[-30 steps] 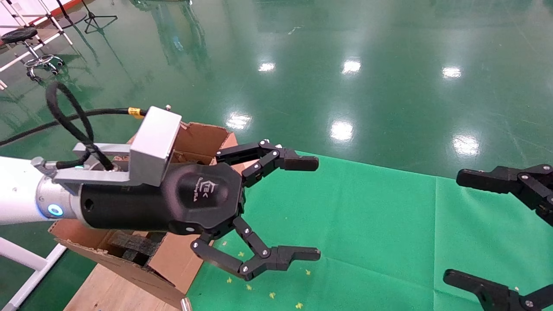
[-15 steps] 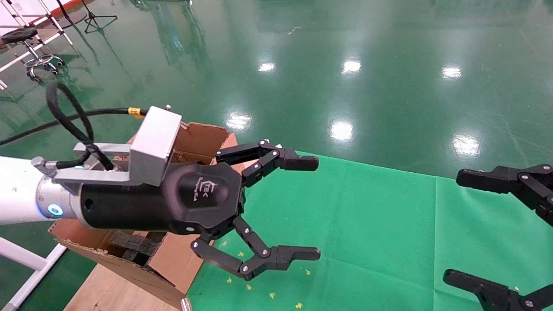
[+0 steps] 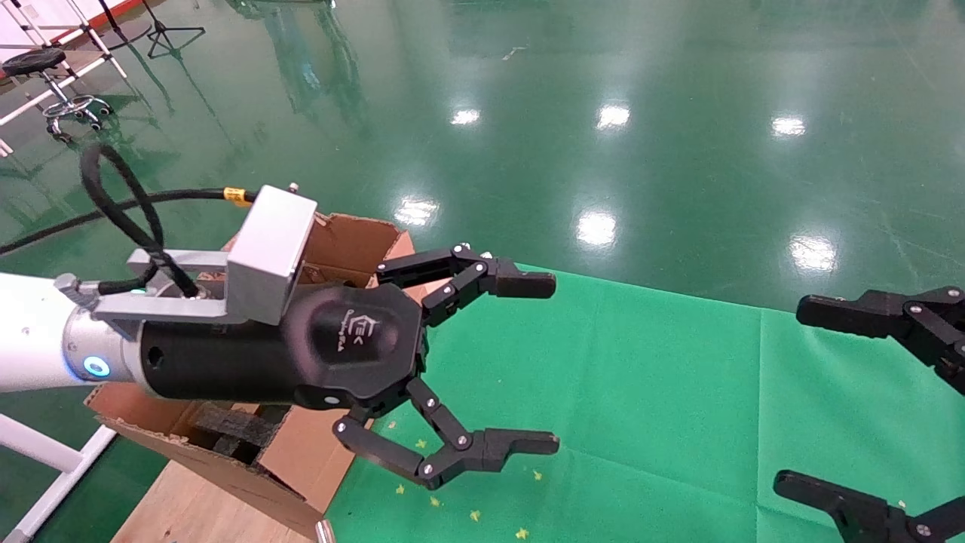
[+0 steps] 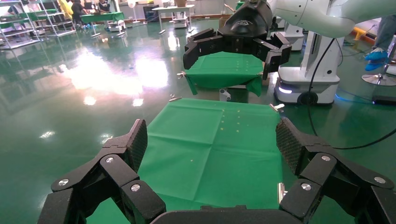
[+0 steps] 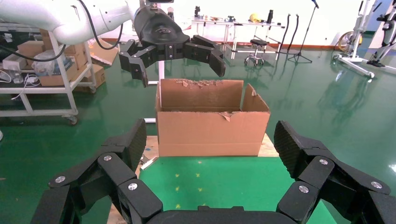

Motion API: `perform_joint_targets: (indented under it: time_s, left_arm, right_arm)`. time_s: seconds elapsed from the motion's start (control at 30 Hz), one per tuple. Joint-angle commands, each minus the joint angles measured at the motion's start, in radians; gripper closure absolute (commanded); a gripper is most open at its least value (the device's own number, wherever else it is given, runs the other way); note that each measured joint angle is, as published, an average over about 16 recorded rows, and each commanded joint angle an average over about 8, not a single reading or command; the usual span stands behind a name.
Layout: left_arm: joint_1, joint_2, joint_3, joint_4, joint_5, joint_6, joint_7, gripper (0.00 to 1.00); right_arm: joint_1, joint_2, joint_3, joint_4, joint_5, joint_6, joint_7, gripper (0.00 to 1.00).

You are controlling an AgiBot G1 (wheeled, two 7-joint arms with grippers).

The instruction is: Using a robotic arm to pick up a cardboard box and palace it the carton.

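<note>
At the far left of the head view a black cable (image 3: 121, 219) loops above the white robotic arm (image 3: 30, 335), which reaches in level over the carton (image 3: 249, 452). A grey camera mount (image 3: 268, 253) sits on top of its wrist. The carton stands on a wooden board (image 3: 188, 513) at the left edge of the green cloth (image 3: 641, 407), with its flaps up, ragged edges and black foam (image 3: 234, 426) inside. The left gripper (image 3: 539, 362) hangs past the carton, above the cloth, with its fingers spread wide and nothing between them. Small yellow specks (image 3: 475, 516) lie on the cloth below it. At the right edge the right gripper (image 3: 791, 396) also hangs above the cloth, fingers wide apart and empty. The small cardboard box is not on the cloth. The shiny green floor (image 3: 603, 113) lies beyond.
</note>
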Motion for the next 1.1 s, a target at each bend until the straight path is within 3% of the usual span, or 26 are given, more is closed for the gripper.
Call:
perform_joint_targets:
  time_s: [0.03,1.1]
  left_arm:
    - [0.0,0.0,0.0,0.0,0.0,0.0,0.0,0.0]
    - [0.0,0.0,0.0,0.0,0.0,0.0,0.0,0.0]
  right_arm:
    - [0.0,0.0,0.0,0.0,0.0,0.0,0.0,0.0]
    - [0.0,0.0,0.0,0.0,0.0,0.0,0.0,0.0]
